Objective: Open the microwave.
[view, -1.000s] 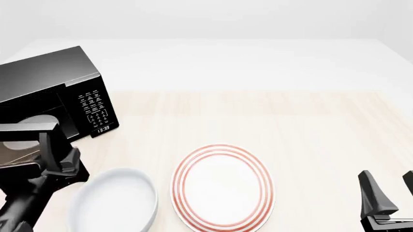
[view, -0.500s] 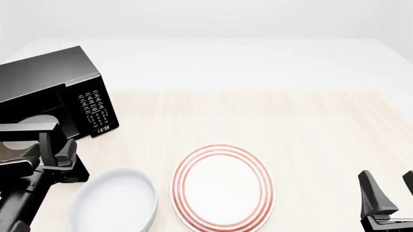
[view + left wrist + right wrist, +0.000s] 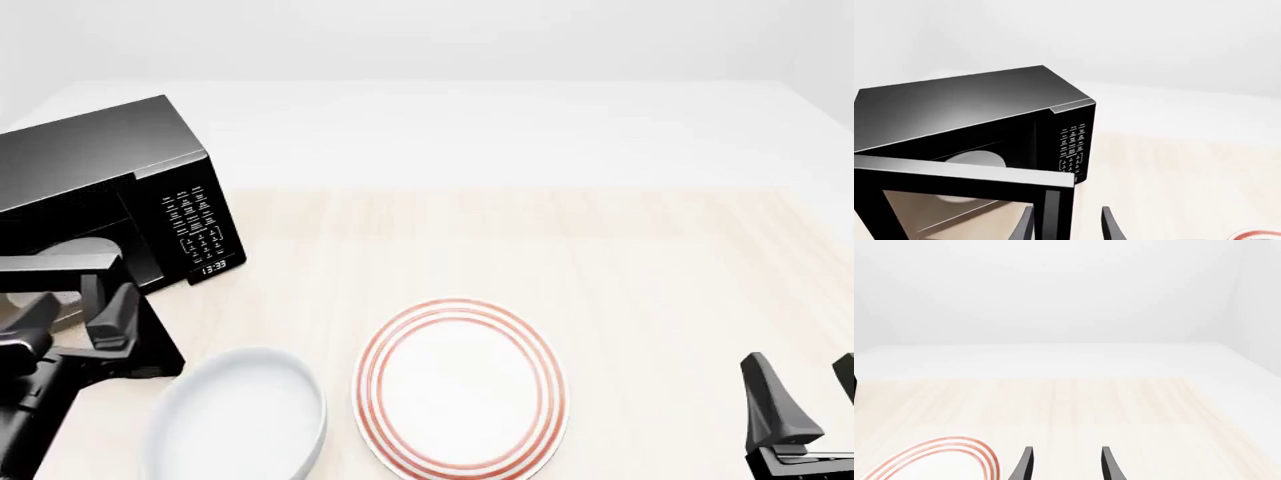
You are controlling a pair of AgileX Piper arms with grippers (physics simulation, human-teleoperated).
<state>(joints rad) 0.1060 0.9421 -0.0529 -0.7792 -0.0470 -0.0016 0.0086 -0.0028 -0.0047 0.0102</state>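
Black and glossy, the microwave (image 3: 114, 190) sits at the far left of the counter (image 3: 534, 250), its keypad and clock facing the middle. I see its door (image 3: 961, 200) swung well open, the top edge running across my left wrist view, with the cavity and a pale turntable (image 3: 974, 159) showing behind it. The door's free edge with its vertical handle (image 3: 1057, 210) stands between the left fingers (image 3: 1026, 227), which I find spread apart and not gripping; whether either one touches the handle I cannot tell. In the front view the left gripper (image 3: 74, 320) is low at the left, just in front of the open door.

Near that gripper, toward me, lies a white bowl (image 3: 240, 420). Just beside it, at the middle of the counter, is a white plate (image 3: 461, 390) with red rings on its rim. Well apart, at the near right corner, my right gripper (image 3: 801, 400) hovers over bare counter, fingers (image 3: 1026, 465) released and holding nothing.
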